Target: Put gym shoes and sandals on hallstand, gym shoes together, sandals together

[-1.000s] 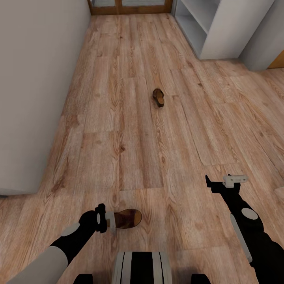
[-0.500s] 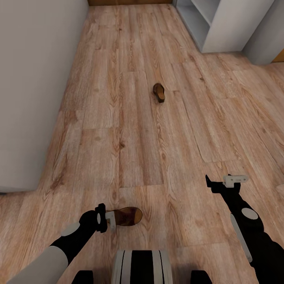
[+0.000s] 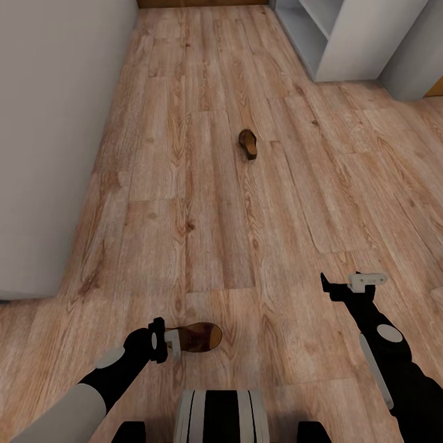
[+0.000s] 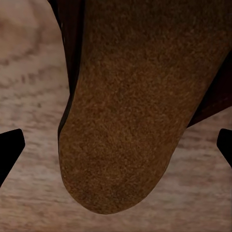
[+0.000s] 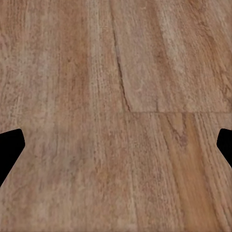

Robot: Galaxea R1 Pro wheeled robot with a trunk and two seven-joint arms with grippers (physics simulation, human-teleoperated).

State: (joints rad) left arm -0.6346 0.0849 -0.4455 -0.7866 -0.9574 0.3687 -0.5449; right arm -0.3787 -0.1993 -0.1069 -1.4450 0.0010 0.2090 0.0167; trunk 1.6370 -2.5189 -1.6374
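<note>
View rolled forward then stopped. My left hand [image 3: 167, 343] is open over one sandal [image 3: 198, 338] on the floor [image 3: 184, 203]; right hand [image 3: 354, 284] open, empty. Second sandal [image 3: 248, 144] ahead, rack [image 3: 344, 43] beyond.

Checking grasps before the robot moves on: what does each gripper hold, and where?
Left gripper holds nothing, open over one end of a brown sandal; which end is unclear. Right gripper holds nothing.
</note>
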